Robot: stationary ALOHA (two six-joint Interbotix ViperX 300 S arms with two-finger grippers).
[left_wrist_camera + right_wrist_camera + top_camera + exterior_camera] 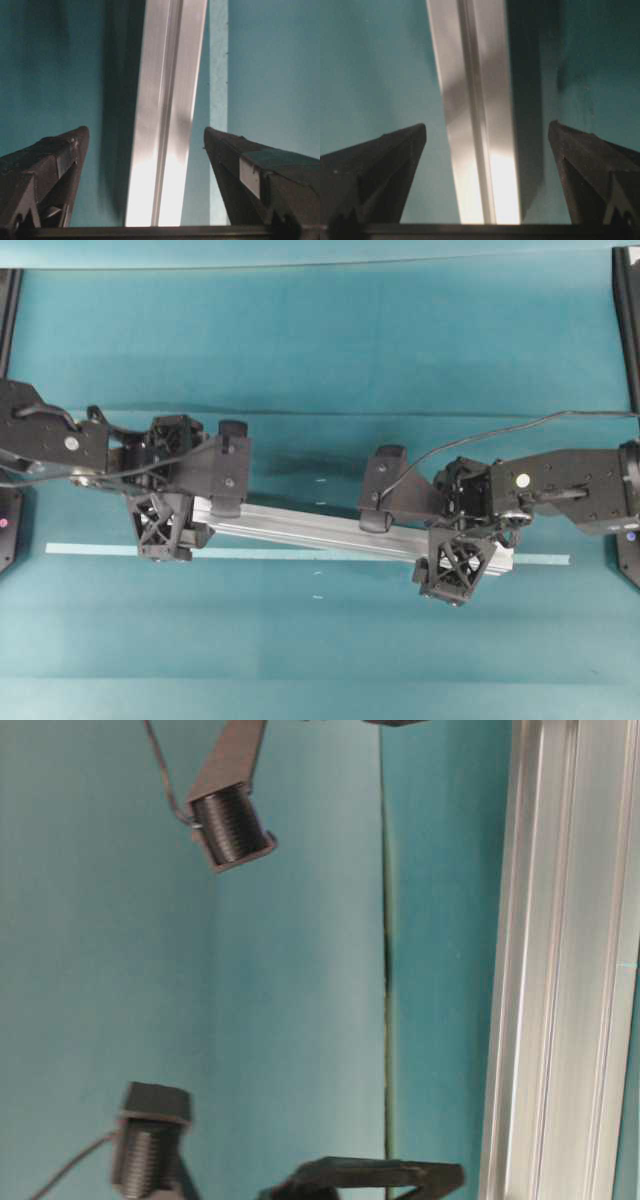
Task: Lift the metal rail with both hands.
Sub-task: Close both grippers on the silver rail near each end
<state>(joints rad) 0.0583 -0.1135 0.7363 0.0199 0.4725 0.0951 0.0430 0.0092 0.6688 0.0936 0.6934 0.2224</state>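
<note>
Overhead exterior view, unmarked metal rail [330, 528], no legible writing

Silver metal rail [320, 528] with lengthwise grooves and bright glare, black left end effector [178, 502] and black right end effector [425, 540] with lattice-patterned fingers, deep teal table [320, 340], pale-teal tape strip [90, 549], black cables [480, 435]

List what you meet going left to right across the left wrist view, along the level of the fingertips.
Left-hand finger of the open left gripper → metal rail running up the picture between the fingers → pale tape strip just right of the rail → right-hand finger.
</note>
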